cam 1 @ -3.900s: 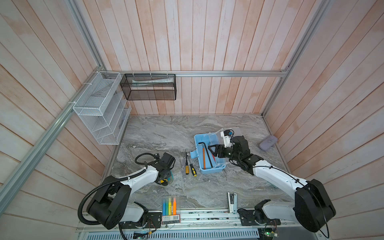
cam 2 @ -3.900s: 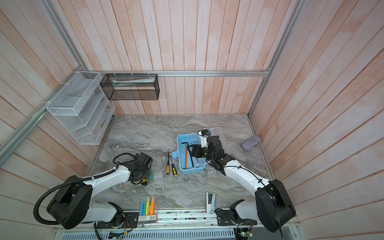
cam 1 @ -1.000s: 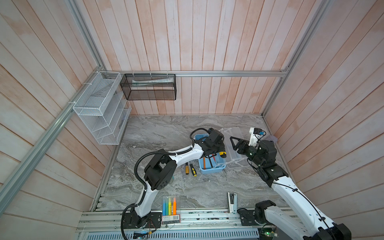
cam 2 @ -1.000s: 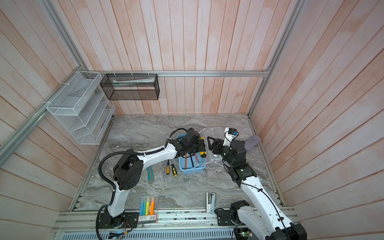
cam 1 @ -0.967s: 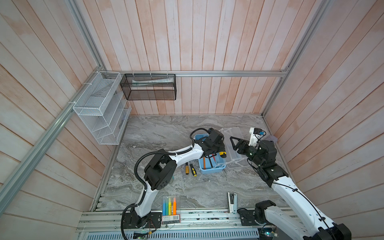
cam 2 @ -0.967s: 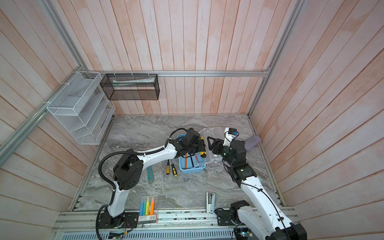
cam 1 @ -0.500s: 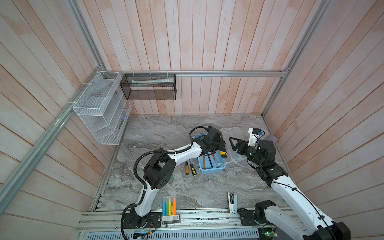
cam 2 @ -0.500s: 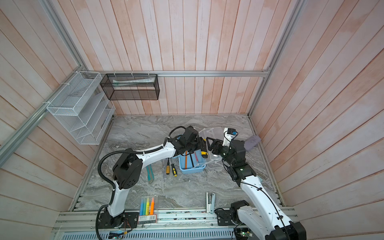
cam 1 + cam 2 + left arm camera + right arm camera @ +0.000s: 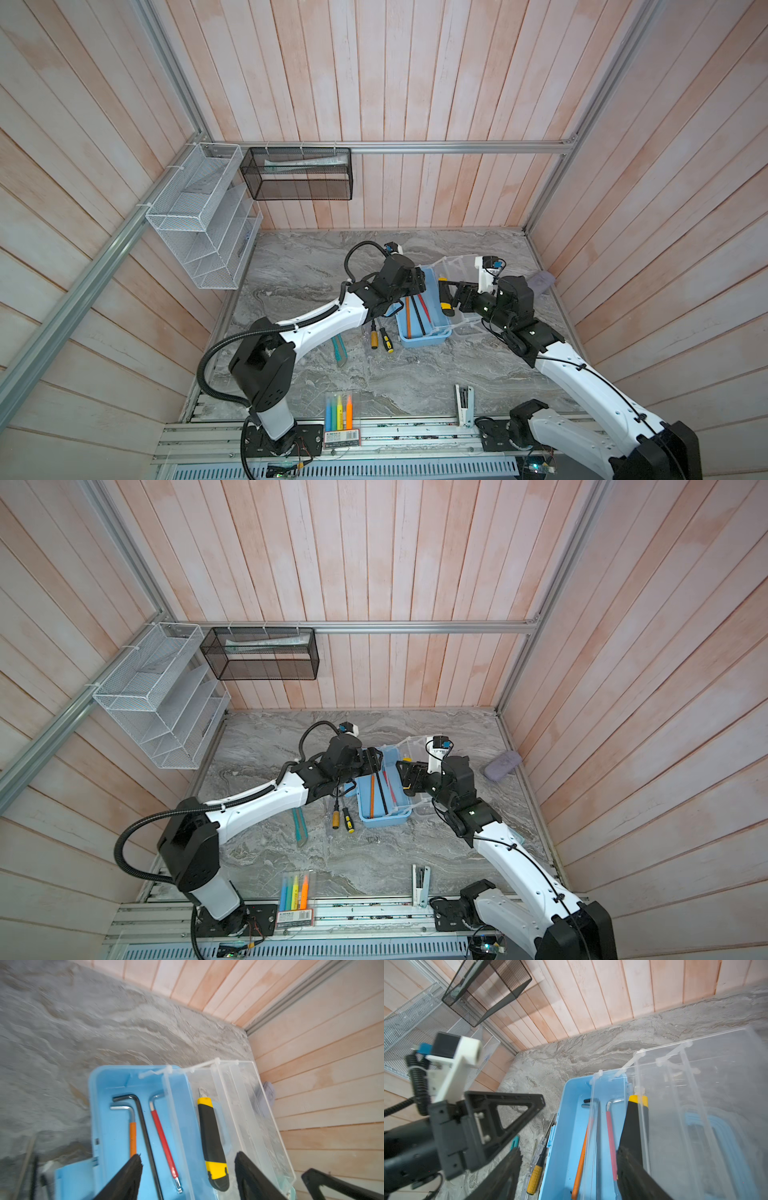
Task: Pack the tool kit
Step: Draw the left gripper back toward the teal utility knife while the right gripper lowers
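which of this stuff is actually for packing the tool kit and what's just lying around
For the job: blue box, clear lid, hex keys, yellow-black knife, two screwdrivers, likely the teal cutter.

Lying about: highlighter pack, stapler, purplish lump by the wall, wall baskets.

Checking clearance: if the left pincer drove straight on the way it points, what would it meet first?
Probably the clear tray wall over the blue box, right beside the utility knife. The open left pincer aims there. Depth is unclear, so the red hex key below might come first.
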Available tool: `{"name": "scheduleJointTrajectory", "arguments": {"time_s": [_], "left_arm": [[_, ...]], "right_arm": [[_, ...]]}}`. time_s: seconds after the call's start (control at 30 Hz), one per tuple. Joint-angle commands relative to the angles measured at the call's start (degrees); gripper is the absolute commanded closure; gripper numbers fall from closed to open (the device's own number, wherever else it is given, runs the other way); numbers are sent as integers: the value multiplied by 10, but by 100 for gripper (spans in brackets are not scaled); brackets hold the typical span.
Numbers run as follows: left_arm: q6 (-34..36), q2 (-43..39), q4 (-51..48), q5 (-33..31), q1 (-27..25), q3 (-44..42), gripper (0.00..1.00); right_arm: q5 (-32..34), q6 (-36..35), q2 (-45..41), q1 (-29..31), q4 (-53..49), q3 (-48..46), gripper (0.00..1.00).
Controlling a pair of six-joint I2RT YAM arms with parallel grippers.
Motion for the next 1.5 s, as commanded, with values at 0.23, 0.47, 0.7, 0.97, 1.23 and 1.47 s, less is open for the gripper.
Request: {"name": "scheduleJointTrajectory", "arguments": {"time_s": [0.23, 0.47, 0.7, 0.97, 1.23, 1.47], "left_arm": [[-11, -114, -97, -141, 18, -157, 27], [-87, -158, -166, -141, 40, -229, 25], [-164, -154, -209, -153, 41, -270, 25], [-198, -170, -181, -131, 48, -327, 25], [-185, -170, -154, -110, 75, -360, 30], [-161, -162, -120, -92, 93, -375, 42]], "right_arm": [[23, -27, 37, 65, -2, 17, 24], [18, -35, 94, 91, -11, 37, 22], [9, -32, 108, 91, -2, 32, 23], [3, -29, 117, 91, 0, 33, 23], [-1, -26, 127, 91, 0, 35, 25], [-3, -22, 130, 91, 0, 36, 26]]}}
